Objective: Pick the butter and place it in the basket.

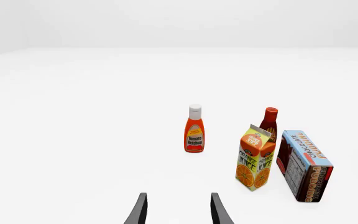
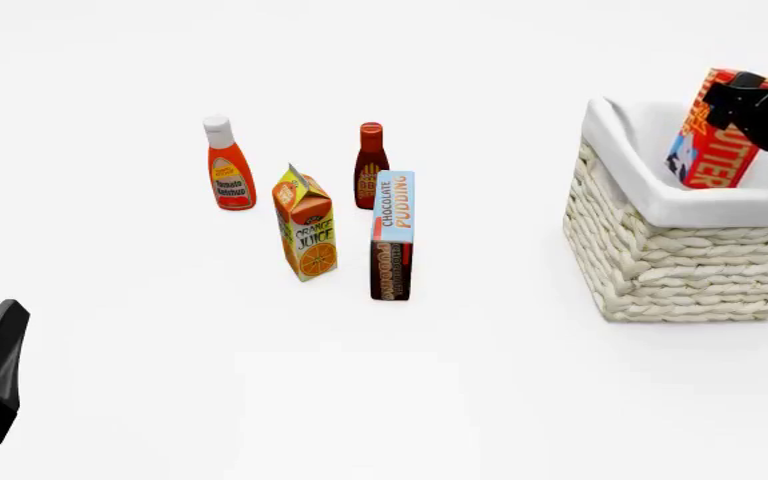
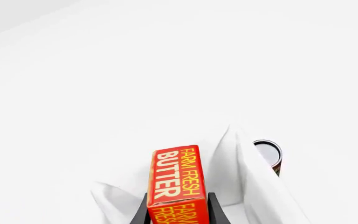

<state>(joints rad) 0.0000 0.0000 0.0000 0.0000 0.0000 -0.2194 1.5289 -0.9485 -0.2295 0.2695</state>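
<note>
At three o'clock, the butter [image 2: 707, 140] is clamped tilted in the right claw [image 2: 744, 105], directly above the basket [image 2: 678, 262]; the left claw [image 1: 177, 209] is held open, empty.

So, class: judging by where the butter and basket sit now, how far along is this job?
Done: the butter is picked up, gripped between the jaws of the right gripper. In hand: it hangs tilted over the basket, its lower end below the cloth rim. Left: release it inside and withdraw. The left gripper is open and idle, away from the orange juice carton and pudding box.
</note>
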